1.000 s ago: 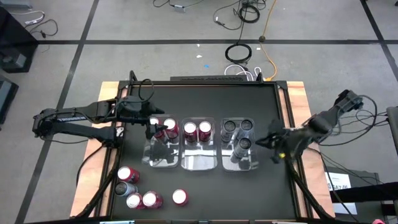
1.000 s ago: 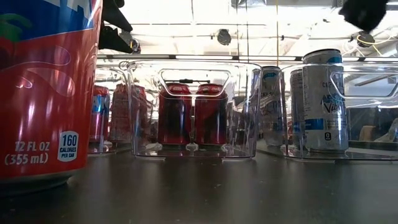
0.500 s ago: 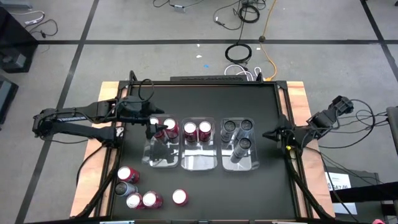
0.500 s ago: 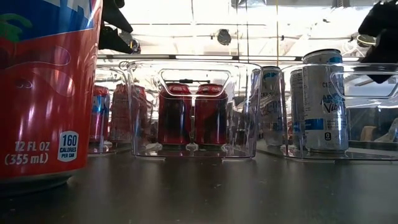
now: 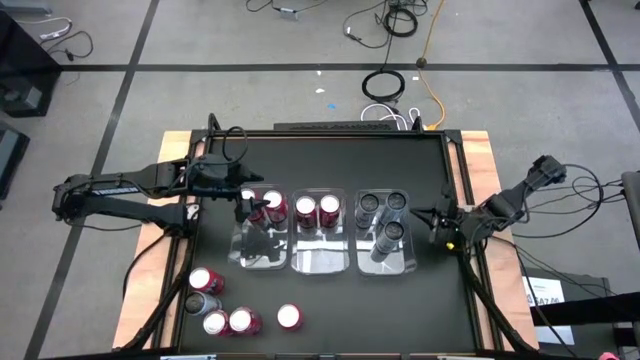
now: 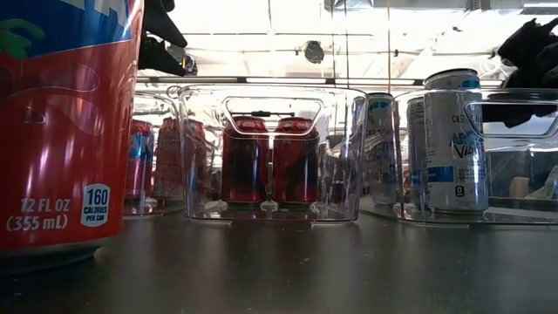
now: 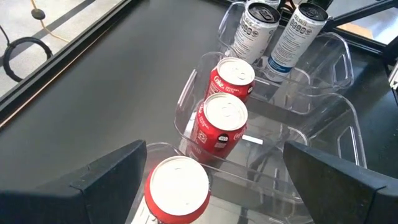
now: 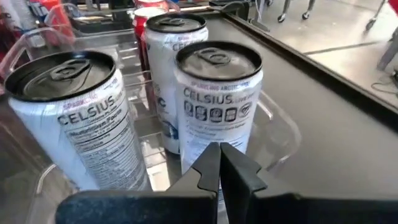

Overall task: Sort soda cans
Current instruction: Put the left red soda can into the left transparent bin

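Soda cans [image 5: 225,305] still loose on the dark table [image 5: 330,160] formed a small cluster at the near left corner: four red ones with silver tops and one dark grey one among them, all upright. One red can [image 6: 65,126] of this group stood so close to the low camera that it filled the left of that view.

Farther in, three clear plastic bins sat side by side across the middle of the table. The left bin [image 5: 260,235] held two red cans at its far end, and the left pincer [image 5: 252,208] hovered just above them with its fingers spread wide apart, holding nothing; in the left wrist view one red can [image 7: 177,190] lay directly between the two dark fingers [image 7: 106,180]. The middle bin [image 5: 318,240] held a pair of red cans [image 5: 318,210], touching each other, at its far end. The right bin [image 5: 385,240] held three silver-grey cans [image 5: 385,215], two at the far end and one nearer the middle.

Just beside the right bin's outer wall, the right pincer [image 5: 437,222] hung with its fingers pressed together and empty, pointing toward the bin. The right wrist view showed the closed fingertips [image 8: 221,165] in front of a silver can marked CELSIUS [image 8: 217,99].

Beyond the table, cables lay on the grey floor [image 5: 300,40].
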{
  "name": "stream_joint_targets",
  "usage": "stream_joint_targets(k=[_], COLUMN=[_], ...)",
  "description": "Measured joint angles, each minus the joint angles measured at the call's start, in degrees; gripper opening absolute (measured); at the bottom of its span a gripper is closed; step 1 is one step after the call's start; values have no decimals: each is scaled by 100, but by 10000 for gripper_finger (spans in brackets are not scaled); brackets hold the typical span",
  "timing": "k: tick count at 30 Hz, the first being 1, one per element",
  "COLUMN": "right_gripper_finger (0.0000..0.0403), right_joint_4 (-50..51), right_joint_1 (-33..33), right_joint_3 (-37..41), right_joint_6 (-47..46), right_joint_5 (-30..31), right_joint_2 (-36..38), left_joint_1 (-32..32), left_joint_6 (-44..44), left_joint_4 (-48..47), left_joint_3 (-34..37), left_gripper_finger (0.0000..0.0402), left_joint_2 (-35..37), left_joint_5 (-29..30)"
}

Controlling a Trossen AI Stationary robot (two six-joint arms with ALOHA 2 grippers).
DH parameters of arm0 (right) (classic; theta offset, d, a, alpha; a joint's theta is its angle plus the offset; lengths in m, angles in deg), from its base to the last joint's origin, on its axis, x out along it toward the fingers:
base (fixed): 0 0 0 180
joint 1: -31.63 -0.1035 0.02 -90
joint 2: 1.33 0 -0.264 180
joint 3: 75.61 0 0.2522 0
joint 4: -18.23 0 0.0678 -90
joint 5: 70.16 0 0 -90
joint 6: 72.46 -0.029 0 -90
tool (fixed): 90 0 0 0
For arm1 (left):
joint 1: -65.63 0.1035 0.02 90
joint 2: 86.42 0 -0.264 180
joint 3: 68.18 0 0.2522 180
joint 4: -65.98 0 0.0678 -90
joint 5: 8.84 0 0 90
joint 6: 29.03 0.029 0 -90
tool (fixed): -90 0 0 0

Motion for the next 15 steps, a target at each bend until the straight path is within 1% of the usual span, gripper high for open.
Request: stream_joint_targets(k=[2, 8, 12, 15], right_gripper_finger=[4, 4, 4, 4], right_joint_4=[-2, -5, 3, 11], right_joint_1=[-17, -15, -15, -15], right_joint_3=[14, 12, 12, 12], right_joint_6=[-4, -16, -334, -849], right_joint_5=[-115, -127, -145, -262], right_joint_2=[0, 0, 0, 0], left_joint_1=[0, 0, 0, 0], left_joint_6=[-2, -7, -16, -14], left_joint_4=[-2, -2, -1, -2], left_joint_3=[0, 0, 0, 0], left_gripper_finger=[385, 385, 385, 385], left_joint_2=[0, 0, 0, 0], left_joint_5=[-1, -1, -1, -1])
